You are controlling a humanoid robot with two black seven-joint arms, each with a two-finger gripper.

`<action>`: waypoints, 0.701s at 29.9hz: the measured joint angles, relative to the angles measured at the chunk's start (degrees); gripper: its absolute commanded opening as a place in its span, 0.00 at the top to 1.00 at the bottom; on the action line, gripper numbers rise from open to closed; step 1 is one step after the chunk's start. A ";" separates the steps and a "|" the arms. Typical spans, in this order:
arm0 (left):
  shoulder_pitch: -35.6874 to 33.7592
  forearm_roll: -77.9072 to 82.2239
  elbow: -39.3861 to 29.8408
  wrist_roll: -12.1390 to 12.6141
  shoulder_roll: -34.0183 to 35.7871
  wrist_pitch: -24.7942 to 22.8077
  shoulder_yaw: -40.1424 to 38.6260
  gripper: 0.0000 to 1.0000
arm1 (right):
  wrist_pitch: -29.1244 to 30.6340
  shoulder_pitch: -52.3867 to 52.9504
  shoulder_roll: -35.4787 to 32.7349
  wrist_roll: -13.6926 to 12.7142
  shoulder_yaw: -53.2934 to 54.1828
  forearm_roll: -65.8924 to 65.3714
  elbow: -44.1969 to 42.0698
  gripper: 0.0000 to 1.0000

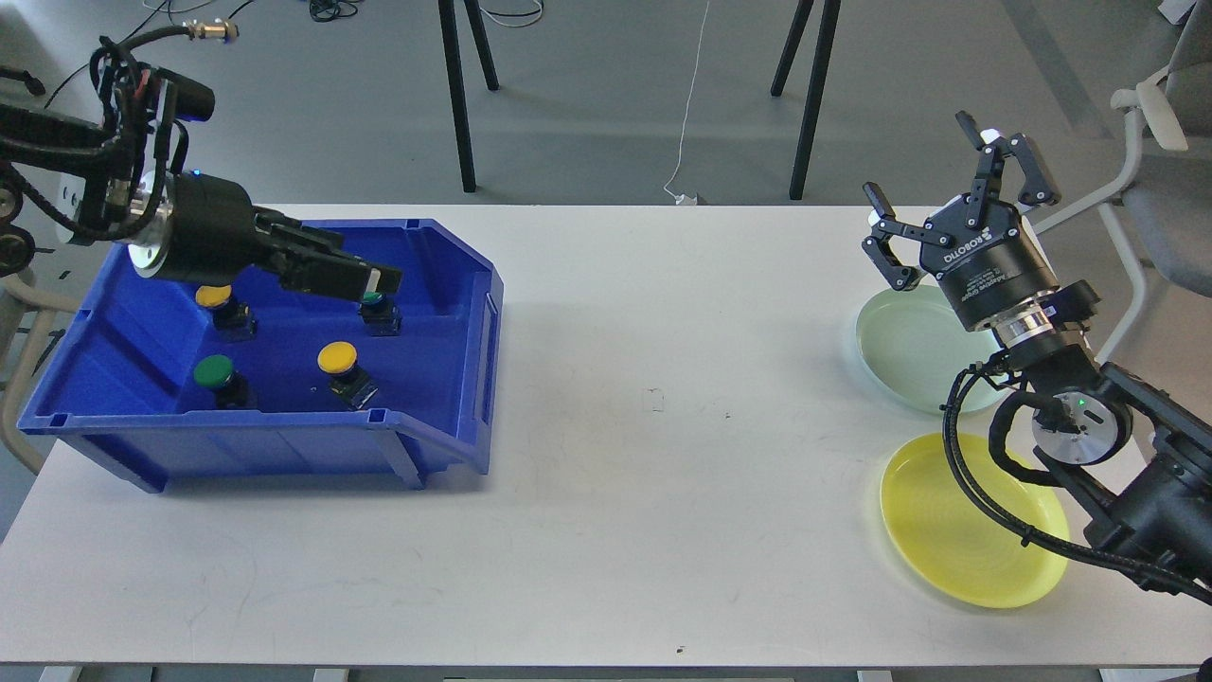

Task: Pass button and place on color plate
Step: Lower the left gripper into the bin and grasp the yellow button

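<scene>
A blue bin (284, 445) at the table's left holds several buttons: a yellow one (213, 296) at the back left, a green one (214, 371) at the front left, a yellow one (337, 357) in the middle, and a green one (379, 308) at the back right. My left gripper (379, 280) reaches over the bin from the left, its tip well above that back-right green button and partly hiding it; it is seen side-on. My right gripper (933, 175) is open and empty, raised above the pale green plate (904, 346). The yellow plate (947, 535) lies in front of it.
The white table (663, 474) spans the view. A grey chair (1169, 142) stands off the table's right end. Black stand legs (805, 104) are on the floor behind the table. My right arm (1117, 464) crosses over the yellow plate's right side.
</scene>
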 measured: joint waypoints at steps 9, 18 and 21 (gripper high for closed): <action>3.43 1.05 5.58 0.00 -1.88 1.62 2.54 0.00 | 0.00 -1.14 0.00 0.00 -0.15 0.00 -0.15 0.01; 9.87 1.04 15.74 0.01 -9.51 1.61 2.20 0.00 | 0.00 -1.69 0.00 0.00 -0.13 0.00 -0.41 0.01; 10.37 0.99 16.25 0.00 -10.15 1.58 2.08 0.00 | 0.00 -1.70 0.00 0.00 -0.12 0.00 -0.44 0.01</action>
